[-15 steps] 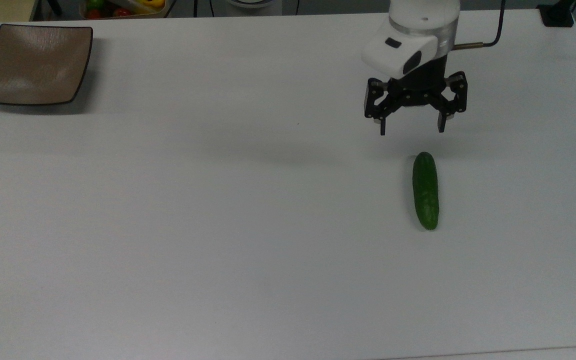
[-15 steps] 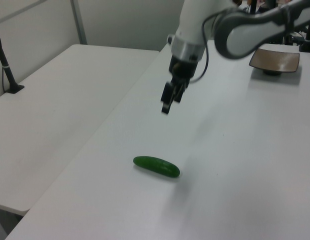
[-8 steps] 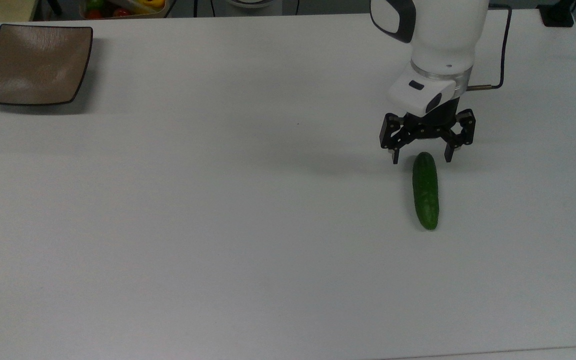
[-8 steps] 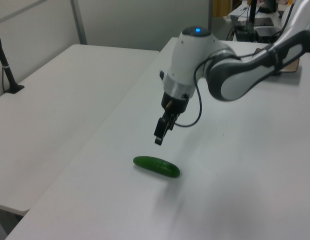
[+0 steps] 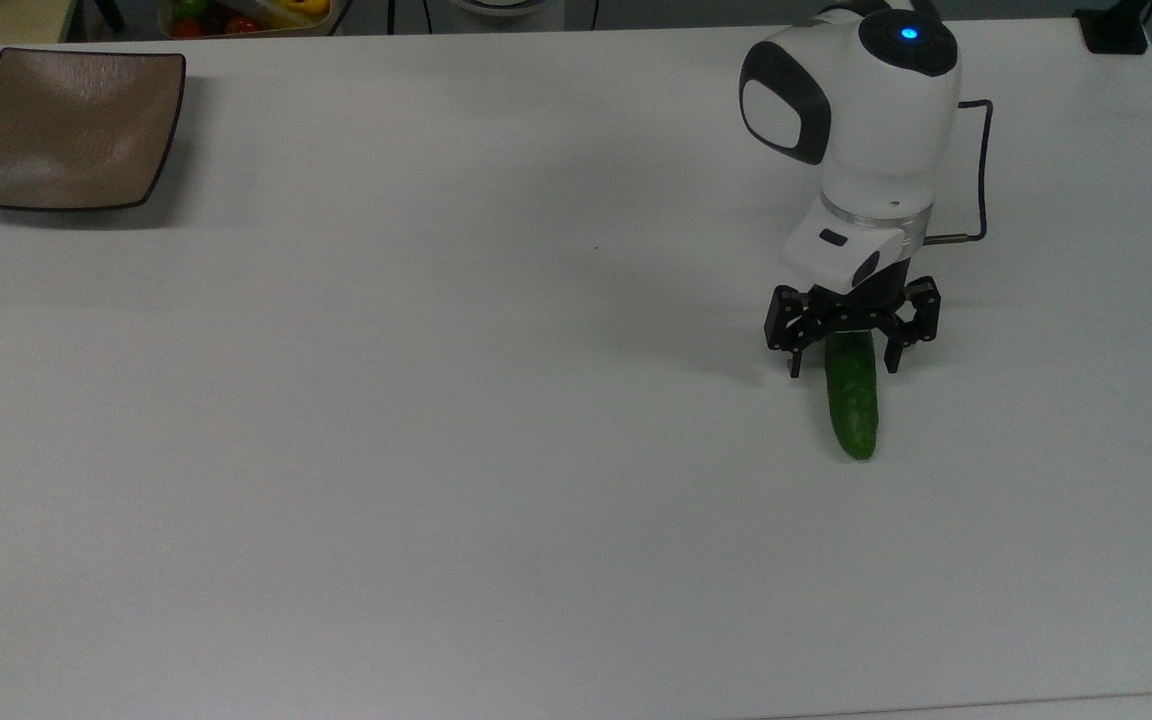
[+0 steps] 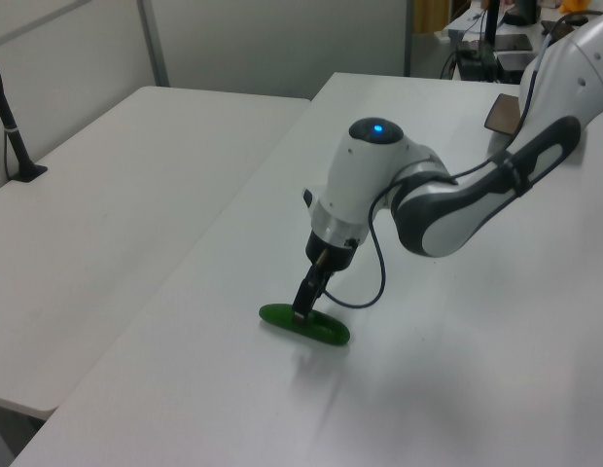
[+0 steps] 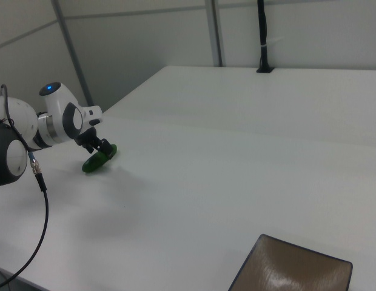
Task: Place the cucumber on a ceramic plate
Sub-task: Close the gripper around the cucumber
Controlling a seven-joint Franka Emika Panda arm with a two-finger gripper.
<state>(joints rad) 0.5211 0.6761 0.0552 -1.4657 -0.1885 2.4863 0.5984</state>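
The dark green cucumber (image 5: 852,405) lies lengthwise on the white table, right of centre in the top view. My gripper (image 5: 842,368) is low above the table and open. One finger stands on each side of the cucumber's far end, and the jaws hide that end. The left view has the gripper (image 6: 303,309) low over the cucumber (image 6: 319,328). The right view has the gripper (image 7: 103,149) low over the cucumber (image 7: 93,162) as well. The square brown ceramic plate (image 5: 66,125) sits empty at the top view's far left corner, a long way from the cucumber. The plate (image 7: 291,270) is near the right view's bottom edge.
A bin of colourful vegetables (image 5: 246,14) stands behind the table at the top view's upper left. A black cable (image 5: 981,170) loops off my wrist. A black mount (image 5: 1116,30) sits at the top view's far right corner. A second white table (image 6: 107,195) adjoins on the left view's left.
My arm has come down and moved toward the top view's bottom. The open gripper went from hovering beyond the cucumber to straddling its far end. The cucumber has not moved.
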